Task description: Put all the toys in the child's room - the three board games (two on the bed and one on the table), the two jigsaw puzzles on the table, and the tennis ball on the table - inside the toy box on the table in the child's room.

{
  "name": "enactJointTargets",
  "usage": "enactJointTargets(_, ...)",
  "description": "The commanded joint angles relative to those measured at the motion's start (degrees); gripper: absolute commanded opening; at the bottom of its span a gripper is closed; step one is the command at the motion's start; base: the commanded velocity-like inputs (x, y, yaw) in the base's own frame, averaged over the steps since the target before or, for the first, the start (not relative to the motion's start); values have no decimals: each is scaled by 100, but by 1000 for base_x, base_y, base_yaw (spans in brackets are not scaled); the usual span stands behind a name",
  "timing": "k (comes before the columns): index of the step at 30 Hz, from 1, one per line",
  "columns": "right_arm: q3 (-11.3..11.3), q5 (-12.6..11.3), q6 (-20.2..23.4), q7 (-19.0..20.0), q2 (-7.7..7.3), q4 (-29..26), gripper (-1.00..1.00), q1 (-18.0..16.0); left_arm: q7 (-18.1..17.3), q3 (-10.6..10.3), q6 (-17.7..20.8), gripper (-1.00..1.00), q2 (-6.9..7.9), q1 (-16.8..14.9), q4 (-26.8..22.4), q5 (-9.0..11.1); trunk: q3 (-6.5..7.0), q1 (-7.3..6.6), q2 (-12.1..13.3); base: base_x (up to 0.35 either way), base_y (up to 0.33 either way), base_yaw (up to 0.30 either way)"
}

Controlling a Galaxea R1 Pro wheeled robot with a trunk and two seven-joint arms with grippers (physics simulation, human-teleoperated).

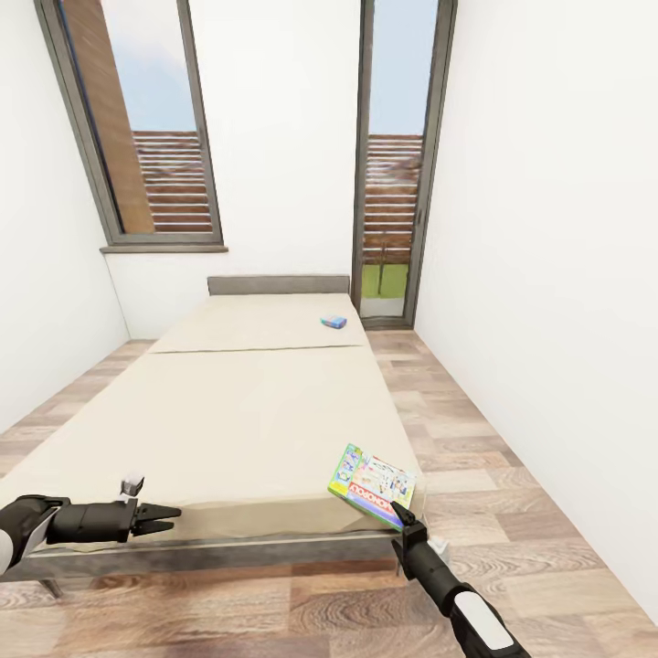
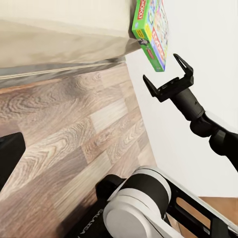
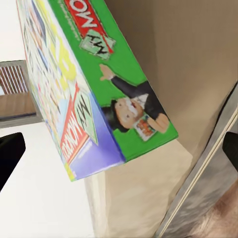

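A green board game (image 1: 373,484) printed "MONOPOLY" lies at the bed's (image 1: 228,411) lower right corner; the right gripper (image 2: 168,79), fingers spread open, sits just beside it. Left gripper (image 1: 160,518) fingers look open, lower left

green game box (image 3: 99,84) | red strip on its side shows "MO", the word is cut off | small blue box (image 1: 334,321) far up the bed, print too small to read
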Motion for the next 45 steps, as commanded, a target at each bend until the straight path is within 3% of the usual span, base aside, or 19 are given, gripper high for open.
enactJointTargets(1, -34, -41, 56, 6, 6, 1, 100, -3, -29, 23, 61, 100, 0, -2, -3, -51, -5, -2, -1, 0, 0, 0)
enactJointTargets(45, -29, -33, 53, 10, 6, 1, 100, -3, -29, 23, 61, 100, -3, -2, -5, -51, -5, -2, -1, 24, 0, 0)
